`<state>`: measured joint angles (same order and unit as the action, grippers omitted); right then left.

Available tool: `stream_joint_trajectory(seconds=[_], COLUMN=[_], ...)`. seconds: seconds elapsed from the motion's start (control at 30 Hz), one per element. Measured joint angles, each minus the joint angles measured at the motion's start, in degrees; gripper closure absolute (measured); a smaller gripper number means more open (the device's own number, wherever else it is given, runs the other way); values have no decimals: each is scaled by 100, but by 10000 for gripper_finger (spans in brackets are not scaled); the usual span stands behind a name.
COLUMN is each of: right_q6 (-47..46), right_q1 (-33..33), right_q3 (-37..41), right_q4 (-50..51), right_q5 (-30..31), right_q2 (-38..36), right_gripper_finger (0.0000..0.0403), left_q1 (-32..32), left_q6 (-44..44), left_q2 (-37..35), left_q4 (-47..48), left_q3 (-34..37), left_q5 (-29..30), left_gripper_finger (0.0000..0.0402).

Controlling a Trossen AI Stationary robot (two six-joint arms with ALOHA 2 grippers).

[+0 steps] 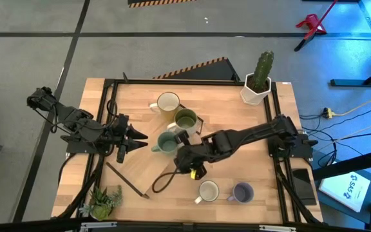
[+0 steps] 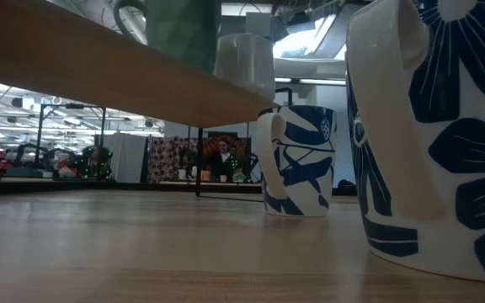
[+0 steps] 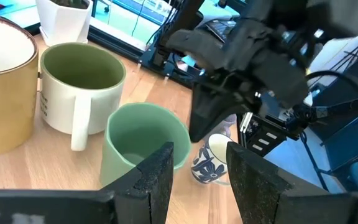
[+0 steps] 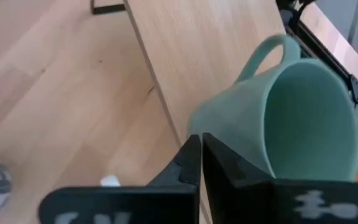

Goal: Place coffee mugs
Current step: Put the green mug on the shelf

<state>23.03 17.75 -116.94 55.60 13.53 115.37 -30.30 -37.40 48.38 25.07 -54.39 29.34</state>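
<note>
A teal coffee mug (image 1: pixel 166 143) stands upright on a pale wooden board (image 1: pixel 140 164). Just beyond it stand an olive-lined mug (image 1: pixel 185 119) and a cream mug (image 1: pixel 167 102). My right gripper (image 4: pixel 199 142) is shut with nothing between its fingers. It slants down right beside the teal mug's outer wall (image 4: pixel 229 134), on the side toward the table's right edge. My left gripper (image 3: pixel 199 177) hovers open on the mug's left side, and the teal mug (image 3: pixel 143 140) is just ahead of its fingers. A white mug (image 1: pixel 208 191) and a lavender mug (image 1: pixel 242 192) stand near the front edge. My right gripper's shut fingertips (image 4: pixel 191 149) stand close against the teal mug's outer wall, slanting down from the table's right. I cannot tell whether they touch it. The mug stands on its base on the board.
A white pot with a cactus (image 1: pixel 257 80) stands at the far right corner. A small plant (image 1: pixel 105 201) sits at the near left. A black cable loop (image 1: pixel 163 182) lies near the right gripper. In the low view the two front mugs show a blue flower pattern (image 2: pixel 297 160).
</note>
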Motion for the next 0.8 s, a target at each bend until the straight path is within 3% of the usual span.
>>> stream_joint_trajectory(seconds=[0.8], right_q6=[604], right_q1=[-861], right_q3=[126], right_q4=[-1018], right_q5=[-263], right_q2=[2], right_gripper_finger=[403], left_q1=[2], left_q6=[-1], left_q2=[0], left_q4=[1], left_q3=[0], left_q5=[0], left_gripper_finger=[259])
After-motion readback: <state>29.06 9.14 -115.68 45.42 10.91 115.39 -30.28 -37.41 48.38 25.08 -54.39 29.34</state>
